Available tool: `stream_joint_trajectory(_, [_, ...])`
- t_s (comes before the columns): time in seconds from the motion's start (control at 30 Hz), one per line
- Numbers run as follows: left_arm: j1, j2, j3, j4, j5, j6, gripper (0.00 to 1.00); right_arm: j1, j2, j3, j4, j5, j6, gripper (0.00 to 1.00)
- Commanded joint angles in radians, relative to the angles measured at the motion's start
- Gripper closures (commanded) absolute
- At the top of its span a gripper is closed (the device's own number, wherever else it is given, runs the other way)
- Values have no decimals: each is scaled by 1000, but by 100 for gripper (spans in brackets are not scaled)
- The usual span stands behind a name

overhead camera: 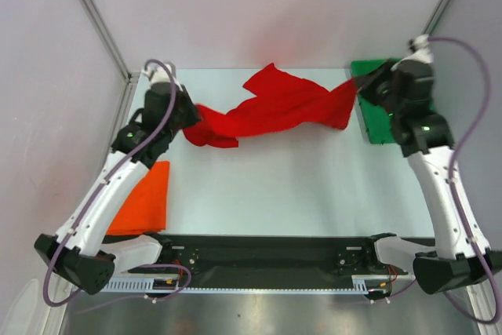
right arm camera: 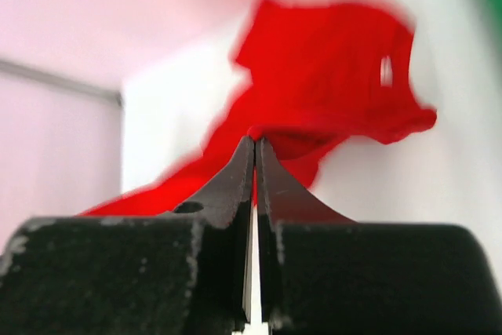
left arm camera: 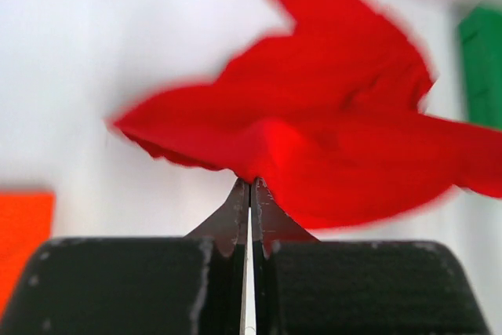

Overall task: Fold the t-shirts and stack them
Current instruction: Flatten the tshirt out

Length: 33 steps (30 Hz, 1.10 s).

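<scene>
left gripper (left arm camera: 250,184) clamped on left end of red t-shirt (overhead camera: 274,107) | right gripper (right arm camera: 256,143) clamped on right end, by green tray (overhead camera: 378,127) | both arms reached forward, shirt slung between | orange t-shirt (overhead camera: 145,198) folded, near left

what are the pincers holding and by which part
Both hold the red t-shirt: the left pincer pinches its left end, the right pincer its right end.

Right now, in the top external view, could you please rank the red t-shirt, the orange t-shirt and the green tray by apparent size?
1. red t-shirt, clearly largest.
2. orange t-shirt and green tray: similar, both partly hidden, so not ranked.
</scene>
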Motion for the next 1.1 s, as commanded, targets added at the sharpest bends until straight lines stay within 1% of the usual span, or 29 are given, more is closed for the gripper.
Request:
stream_joint_trajectory(0.0, [7,-34,221,2,-111,152,99,-100,-53,225,13,8,-192,100])
stream_joint_trajectory(0.03, [7,-37,264,3,-128,161,100,-101,-58,272,17,25,-261,100])
stream_joint_trajectory(0.07, [7,-52,342,2,-134,181,100,-101,-61,312,22,28,-286,100])
stream_joint_trajectory(0.13, [7,-75,430,20,-140,196,100,-99,-81,401,72,10,-339,100])
stream_joint_trajectory(0.27, [7,-178,473,106,-94,196,100,-58,-96,577,83,19,-418,100])
stream_joint_trajectory(0.33, [7,-247,484,141,-76,189,100,-26,-128,610,123,33,-442,100])
stream_joint_trajectory(0.37, [7,-270,487,152,-56,184,100,-17,-179,614,150,36,-462,100])
stream_joint_trajectory(0.4, [7,-309,489,166,-48,184,99,-10,-203,612,208,28,-467,100])
stream_joint_trajectory(0.5, [7,-371,509,183,2,193,99,-3,-282,618,285,4,-476,100])
stream_joint_trajectory(0.6, [7,-389,538,181,67,196,100,3,-314,650,298,-6,-481,100])
stream_joint_trajectory(0.73, [7,-385,552,172,75,182,100,22,-305,693,292,3,-498,100])
stream_joint_trajectory(0.83, [7,-359,545,160,43,202,100,46,-262,691,290,39,-534,100])
stream_joint_trajectory(0.9, [7,-324,541,153,20,218,100,71,-242,659,304,75,-562,100])
stream_joint_trajectory(0.93, [7,-310,529,152,-14,224,100,77,-227,591,319,88,-592,100])
stream_joint_trajectory(1.0, [7,-262,522,132,-69,231,100,85,-213,518,362,132,-606,100])
stream_joint_trajectory(1.03, [7,-247,500,132,-117,239,100,85,-204,428,382,140,-614,100])
stream_joint_trajectory(1.07, [7,-229,483,141,-138,257,100,83,-195,394,413,158,-613,100])
